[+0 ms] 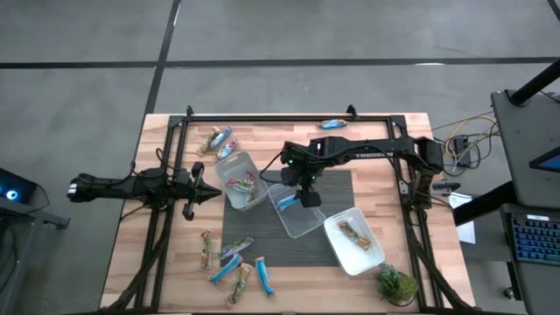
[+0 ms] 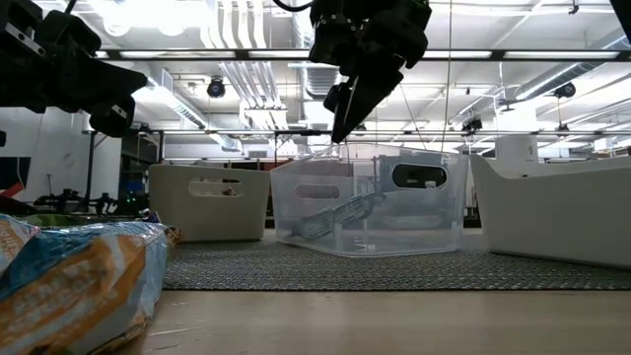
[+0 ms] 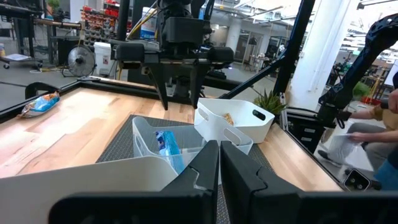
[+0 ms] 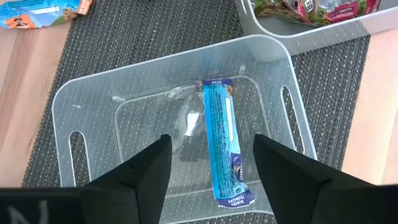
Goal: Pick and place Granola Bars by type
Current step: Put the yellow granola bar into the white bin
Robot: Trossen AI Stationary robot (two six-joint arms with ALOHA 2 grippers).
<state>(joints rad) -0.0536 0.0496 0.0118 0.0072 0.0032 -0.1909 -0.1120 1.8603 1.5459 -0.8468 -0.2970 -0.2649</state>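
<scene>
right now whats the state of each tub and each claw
middle tub: holds one blue bar lying flat
left tub: holds bars with red-green print
right tub: holds one tan bar
right claw: open, empty, above the middle tub
left claw: shut, empty, at the left edge of the mat
loose bars: lying on the table, unsorted
</scene>
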